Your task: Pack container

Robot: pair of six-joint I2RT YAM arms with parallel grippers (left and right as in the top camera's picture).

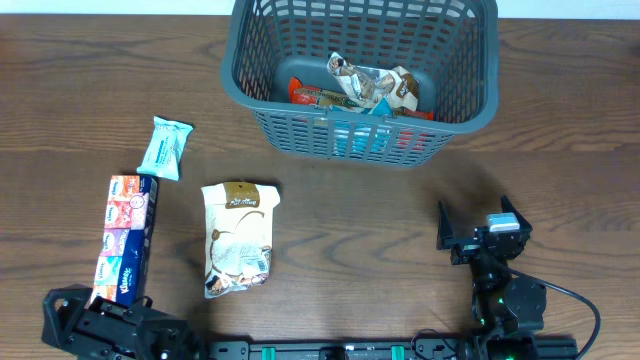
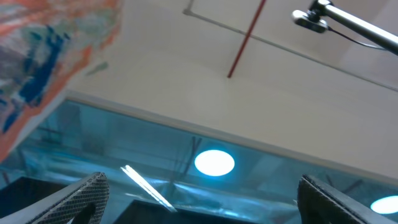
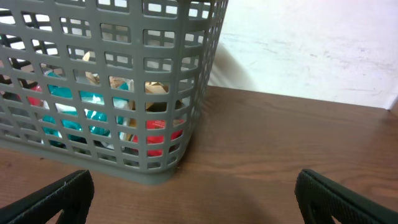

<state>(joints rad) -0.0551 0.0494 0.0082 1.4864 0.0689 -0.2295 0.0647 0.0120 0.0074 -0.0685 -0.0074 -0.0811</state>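
The dark grey basket (image 1: 365, 70) stands at the far centre of the table with several snack packets (image 1: 370, 88) inside. It fills the upper left of the right wrist view (image 3: 106, 87). On the table lie a light blue packet (image 1: 165, 148), a long tissue multipack (image 1: 127, 238) and a white-and-brown bag (image 1: 238, 238). My right gripper (image 1: 480, 232) is open and empty near the front right, short of the basket. My left gripper (image 1: 95, 320) is at the front left corner by the multipack's near end. Its fingers (image 2: 199, 199) are open, pointing up at the ceiling.
Something orange and blue shows blurred at the upper left of the left wrist view. The wooden table (image 3: 286, 143) stretches bare to the right of the basket up to a white wall.
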